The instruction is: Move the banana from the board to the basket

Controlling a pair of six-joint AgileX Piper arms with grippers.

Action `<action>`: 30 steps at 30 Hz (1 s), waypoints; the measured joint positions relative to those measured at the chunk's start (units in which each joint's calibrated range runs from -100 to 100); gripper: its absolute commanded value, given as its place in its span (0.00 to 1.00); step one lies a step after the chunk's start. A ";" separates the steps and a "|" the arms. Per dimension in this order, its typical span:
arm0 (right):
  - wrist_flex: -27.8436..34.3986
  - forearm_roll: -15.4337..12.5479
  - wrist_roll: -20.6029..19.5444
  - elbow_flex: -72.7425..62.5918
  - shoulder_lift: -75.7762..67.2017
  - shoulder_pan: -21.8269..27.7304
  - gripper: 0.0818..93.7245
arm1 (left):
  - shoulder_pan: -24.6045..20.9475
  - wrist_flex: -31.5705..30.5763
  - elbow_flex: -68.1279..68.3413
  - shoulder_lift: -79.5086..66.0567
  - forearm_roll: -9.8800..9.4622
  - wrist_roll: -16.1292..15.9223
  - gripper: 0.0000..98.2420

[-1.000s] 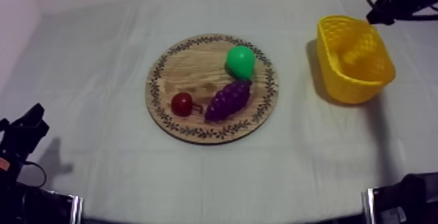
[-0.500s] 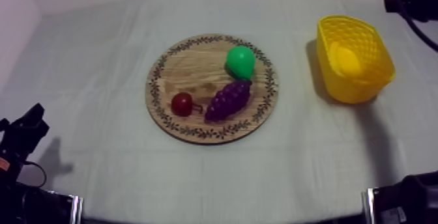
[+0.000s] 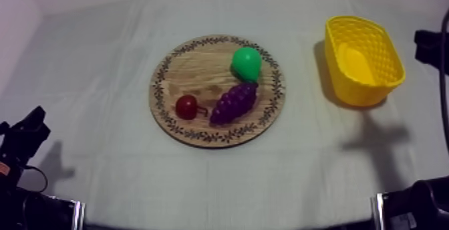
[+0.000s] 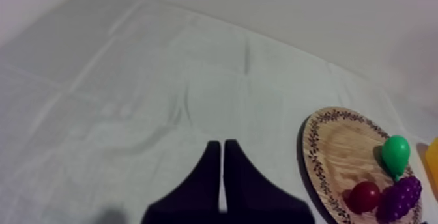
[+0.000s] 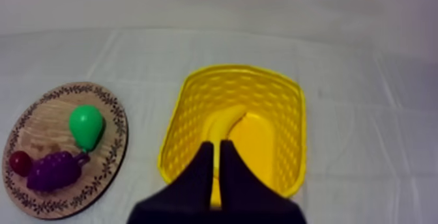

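- Since a second ago my right arm (image 3: 431, 45) has pulled back from above the yellow basket (image 3: 364, 24) to the right edge of the top view, and its shadow has slid down onto the cloth (image 3: 100, 59) below the basket.
- At the upper right of the top view, the banana (image 5: 225, 124) lies inside the basket on its floor, so I judge the task as good as done.
- My right claw (image 5: 216, 146) has its fingers pressed together with nothing between them, to the right of the basket.
- My left claw (image 4: 221, 146) is likewise closed on nothing, low at the lower left of the top view, well apart from the wooden board (image 3: 200, 72).
- On the board are the pear (image 3: 246, 63), the grapes (image 3: 234, 103) and the small red fruit (image 3: 186, 106).
- I expect the banana to be light, stiff and smooth. If it needed a regrip, I would take it across the middle of its curve.
- Cloth is pale, matte and lightly creased, and a plain pale wall stands behind the table.
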 measured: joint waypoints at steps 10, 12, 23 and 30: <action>4.24 2.48 -1.96 14.82 -17.65 -0.91 0.01 | 0.00 0.00 0.00 0.00 0.00 0.00 0.00; 5.34 2.82 -1.97 17.61 -20.91 -0.83 0.01 | 0.00 0.00 0.00 0.00 0.00 0.00 0.00; 6.11 4.96 -3.24 27.51 -32.16 0.00 0.01 | 0.00 0.00 0.00 0.00 0.00 0.00 0.00; 5.01 8.13 -6.45 29.39 -33.35 -0.10 0.01 | 0.00 0.00 0.00 0.00 0.00 0.00 0.00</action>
